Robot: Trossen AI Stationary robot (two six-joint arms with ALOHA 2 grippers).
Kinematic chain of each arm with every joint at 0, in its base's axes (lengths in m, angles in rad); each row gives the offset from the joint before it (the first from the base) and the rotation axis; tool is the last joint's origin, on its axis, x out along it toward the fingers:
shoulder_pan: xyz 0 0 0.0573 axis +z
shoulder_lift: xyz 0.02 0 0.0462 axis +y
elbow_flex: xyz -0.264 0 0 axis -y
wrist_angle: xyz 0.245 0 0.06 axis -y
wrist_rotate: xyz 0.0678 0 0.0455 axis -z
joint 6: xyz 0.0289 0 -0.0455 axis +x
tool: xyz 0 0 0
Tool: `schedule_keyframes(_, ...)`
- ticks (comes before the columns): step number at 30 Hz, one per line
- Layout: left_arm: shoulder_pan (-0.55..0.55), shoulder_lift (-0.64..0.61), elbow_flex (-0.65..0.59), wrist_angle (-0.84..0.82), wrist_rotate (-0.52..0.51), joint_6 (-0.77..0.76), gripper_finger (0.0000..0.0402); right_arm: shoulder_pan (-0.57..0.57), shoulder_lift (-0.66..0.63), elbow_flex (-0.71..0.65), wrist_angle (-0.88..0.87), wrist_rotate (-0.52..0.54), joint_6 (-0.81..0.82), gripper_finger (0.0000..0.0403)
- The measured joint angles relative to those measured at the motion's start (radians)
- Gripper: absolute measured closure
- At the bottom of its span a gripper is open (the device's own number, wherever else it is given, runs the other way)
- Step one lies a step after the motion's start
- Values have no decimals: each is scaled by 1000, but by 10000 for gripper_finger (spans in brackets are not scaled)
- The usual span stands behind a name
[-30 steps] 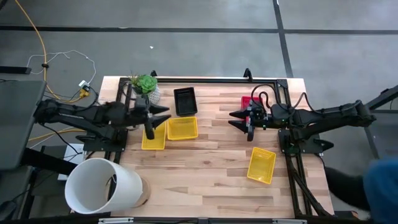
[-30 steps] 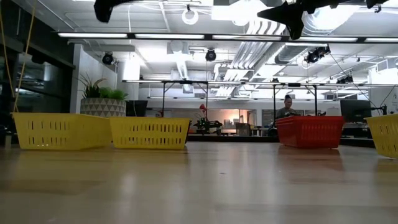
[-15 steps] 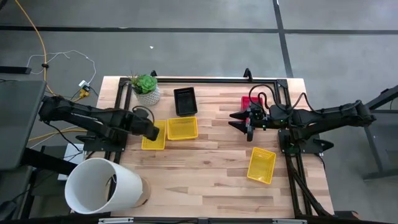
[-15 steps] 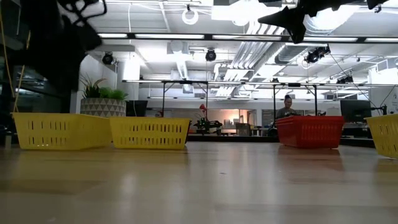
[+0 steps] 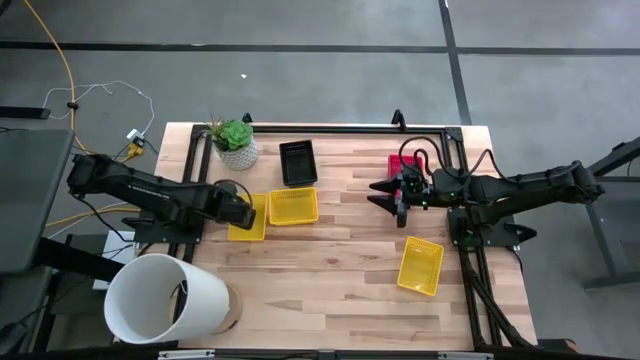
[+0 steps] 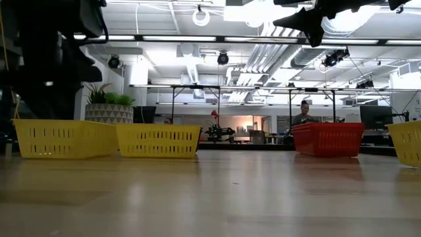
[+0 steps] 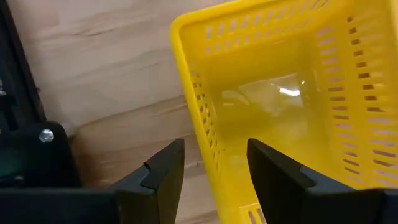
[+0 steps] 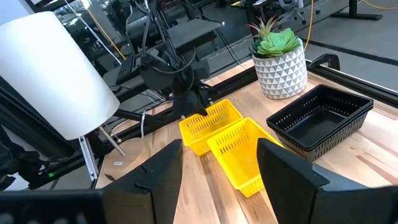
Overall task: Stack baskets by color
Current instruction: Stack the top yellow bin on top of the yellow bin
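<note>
Baskets on the wooden tabletop (image 5: 330, 250), as we count them in the high view: three yellow, one black, one red.

Item one, the left yellow basket (image 5: 248, 220), sits left of centre in the frame. Our left pincer (image 5: 243, 211) is down at its left rim. In the left wrist view the two dark fingers (image 7: 163, 171) stand apart on either side of the basket's wall, one inside and one outside, not yet closed on it; we see nothing held.

Item two, the middle yellow basket (image 5: 293, 206), lies just beside item one, to its right. We cannot tell whether the two touch.

Item three, the black basket (image 5: 298, 162), sits directly above item two in the frame, next to the potted plant (image 5: 236, 141) at upper left.

Item four, the red basket (image 5: 402, 164), sits at upper right, partly hidden under the right arm.

Item five, the third yellow basket (image 5: 421, 265), lies tilted at lower right, well apart from the others.

Our right pincer (image 5: 390, 194) hangs above the tabletop right of centre, fingers about half open and empty, facing the left group.

Also noted: a large white cylinder (image 5: 165, 298) at the lower left corner, and in the low view a person (image 6: 304, 113) in the room beyond the red basket.
</note>
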Motion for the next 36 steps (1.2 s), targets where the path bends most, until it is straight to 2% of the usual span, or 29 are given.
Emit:
schedule_keyframes(7,0,-1,-23,13,-8,-36,254,0,0,0,-4,0,-3,210)
schedule_keyframes(10,0,-1,-23,13,-11,-28,291,0,0,0,-4,0,-2,210)
schedule_keyframes(16,0,-1,-22,12,-40,-23,391,0,0,0,-5,0,-1,210)
schedule_keyframes(26,0,-41,6,-10,-52,21,398,0,0,0,-5,0,0,210)
schedule_keyframes(32,0,-131,164,-152,-173,113,400,0,0,0,-4,0,0,210)
schedule_keyframes(36,25,-156,304,-214,-231,247,401,0,0,0,-4,0,-1,210)
